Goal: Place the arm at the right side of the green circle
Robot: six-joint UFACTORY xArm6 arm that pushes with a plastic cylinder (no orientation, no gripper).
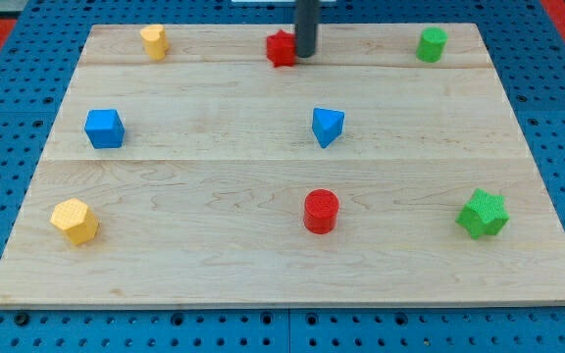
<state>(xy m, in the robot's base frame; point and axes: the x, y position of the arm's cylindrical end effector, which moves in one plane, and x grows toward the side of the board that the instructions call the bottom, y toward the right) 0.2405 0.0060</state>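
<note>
tip (306, 55): bare rod, nothing held, touching the red star-like block (281, 47) at the wooden board (263, 265) top | green cylinder block (432, 44): top right, well apart | target spot: its right side, not yet reached
</note>
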